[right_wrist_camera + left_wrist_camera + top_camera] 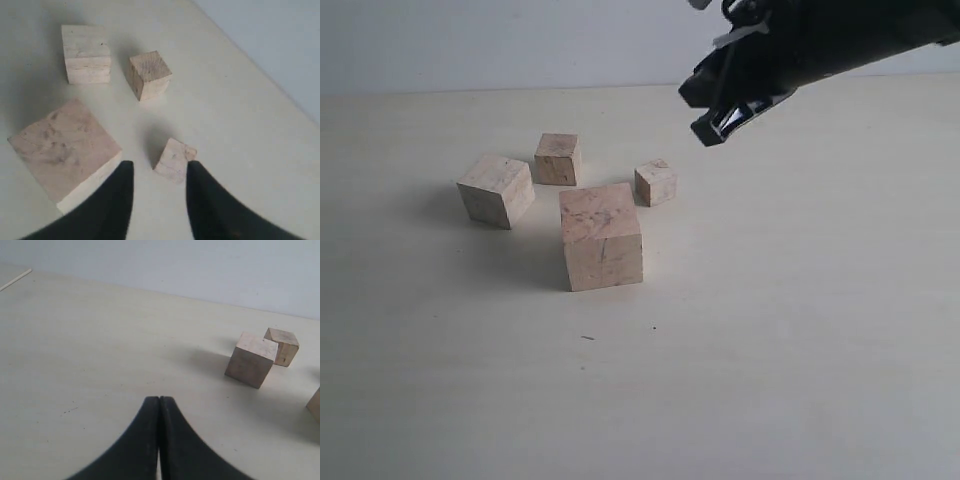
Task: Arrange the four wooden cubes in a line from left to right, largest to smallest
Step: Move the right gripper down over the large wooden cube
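Nothing is lined up yet, all four sit in a loose cluster on the table. In the exterior view the largest cube is nearest the camera, mid-bunch. The second cube is off to its left and further back, with the third cube just beside that one, further back again. The smallest cube is on the right, near the largest cube's far corner. None are touching, as far as I can tell. My right gripper hangs in the air above and right of the smallest cube, fingers partly parted, holding nothing. In its wrist view that cube shows on the table in the gap between the fingers, so I judge it's the first pick. My left gripper has its fingers pressed together and is empty, well apart from the second and third cubes. Zero of four are placed. The whole job is left: largest to the left end, then the rest stepping down in size to the right.
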Controlling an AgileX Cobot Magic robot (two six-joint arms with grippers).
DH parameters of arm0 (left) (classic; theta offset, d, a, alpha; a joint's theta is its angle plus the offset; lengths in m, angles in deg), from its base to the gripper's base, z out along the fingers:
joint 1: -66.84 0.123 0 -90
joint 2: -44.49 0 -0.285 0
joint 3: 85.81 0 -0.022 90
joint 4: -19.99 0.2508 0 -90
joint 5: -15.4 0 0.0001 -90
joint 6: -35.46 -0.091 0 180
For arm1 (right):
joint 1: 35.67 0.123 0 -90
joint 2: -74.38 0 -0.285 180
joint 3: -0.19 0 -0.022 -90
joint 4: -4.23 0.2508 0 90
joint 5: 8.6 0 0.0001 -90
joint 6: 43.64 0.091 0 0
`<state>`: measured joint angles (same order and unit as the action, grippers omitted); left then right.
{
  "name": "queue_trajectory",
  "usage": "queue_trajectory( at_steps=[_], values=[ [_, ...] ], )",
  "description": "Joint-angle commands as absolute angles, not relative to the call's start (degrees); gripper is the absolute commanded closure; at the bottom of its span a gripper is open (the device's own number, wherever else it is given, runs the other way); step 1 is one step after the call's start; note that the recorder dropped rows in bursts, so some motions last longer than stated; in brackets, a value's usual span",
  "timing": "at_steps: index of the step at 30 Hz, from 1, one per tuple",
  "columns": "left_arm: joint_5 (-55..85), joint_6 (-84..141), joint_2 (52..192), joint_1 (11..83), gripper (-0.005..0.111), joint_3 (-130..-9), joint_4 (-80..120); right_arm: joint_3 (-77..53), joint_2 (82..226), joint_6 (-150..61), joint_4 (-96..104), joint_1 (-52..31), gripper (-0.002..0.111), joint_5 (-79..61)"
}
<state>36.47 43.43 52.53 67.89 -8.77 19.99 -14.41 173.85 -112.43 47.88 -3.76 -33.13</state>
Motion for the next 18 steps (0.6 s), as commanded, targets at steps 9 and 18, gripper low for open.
queue_trajectory(
  at_steps=[9,18],
  values=[
    [35.81,43.17,52.28,68.08,0.107,-8.59,19.3,-12.44,184.61,-133.53,91.27,-3.7,0.005,-27.6],
    [35.81,43.17,52.28,68.08,0.107,-8.59,19.3,-9.33,185.59,-139.16,69.86,-3.7,0.005,-32.7]
  ],
)
